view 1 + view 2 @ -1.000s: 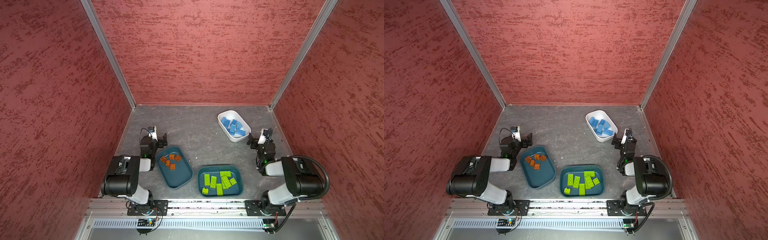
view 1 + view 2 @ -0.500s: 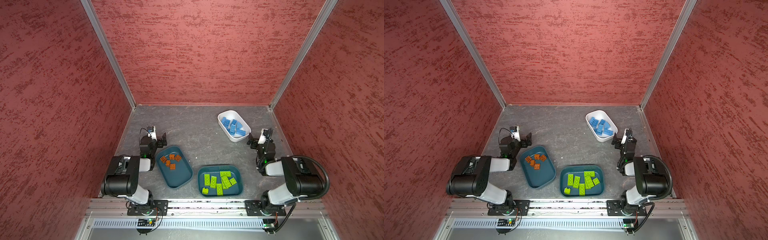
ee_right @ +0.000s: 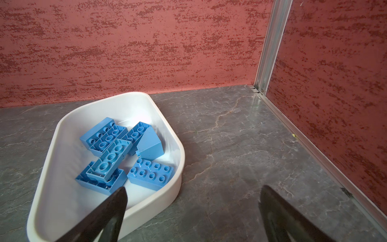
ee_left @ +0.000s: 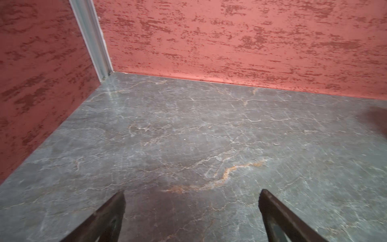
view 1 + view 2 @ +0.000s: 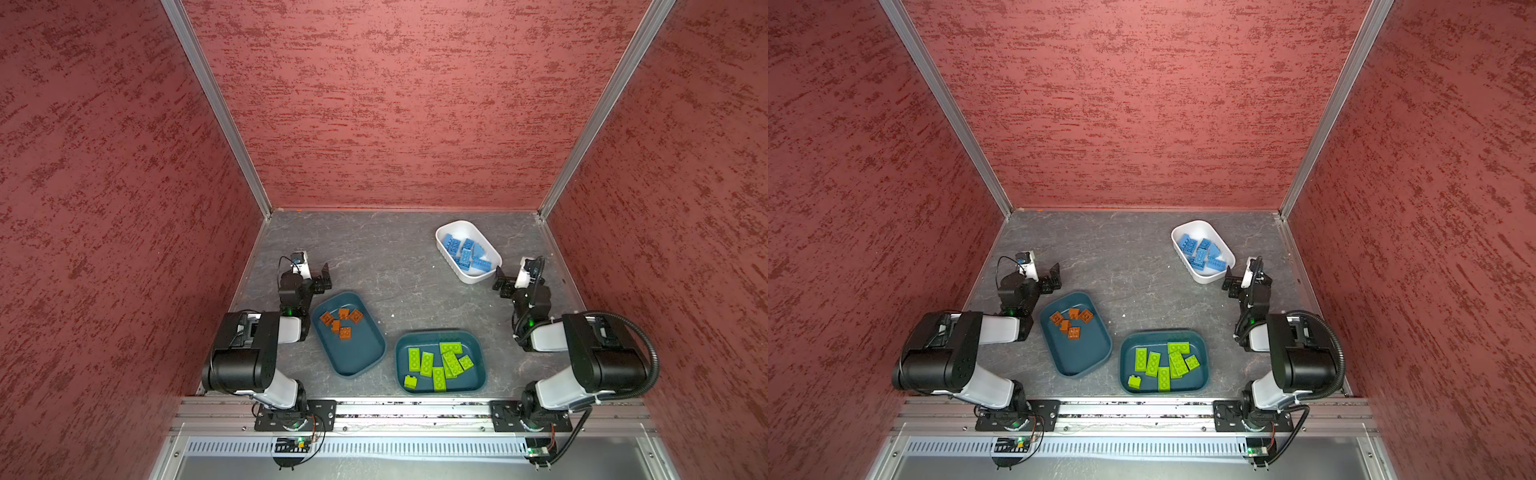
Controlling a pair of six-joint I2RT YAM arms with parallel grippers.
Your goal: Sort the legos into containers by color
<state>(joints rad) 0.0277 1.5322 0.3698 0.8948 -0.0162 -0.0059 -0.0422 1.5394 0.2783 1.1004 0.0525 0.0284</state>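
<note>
Several orange-brown legos (image 5: 340, 323) lie in the left dark teal container (image 5: 358, 354). The near teal container (image 5: 474, 379) holds several lime green legos (image 5: 439, 362). Several blue legos (image 5: 466, 254), among them a wedge (image 3: 150, 144), fill the white container (image 3: 62, 188) at the back right. My left gripper (image 5: 314, 276) hangs open over bare floor just behind the orange tub, and its wrist view shows nothing between the jaws (image 4: 192, 194). My right gripper (image 5: 509, 280) is open beside the white tub's near corner, empty (image 3: 192, 192).
Red textured walls close in the grey marbled floor (image 5: 374, 249) on three sides, with metal corner posts (image 5: 257, 199). Both arm bases sit on a rail (image 5: 415, 409) along the front edge.
</note>
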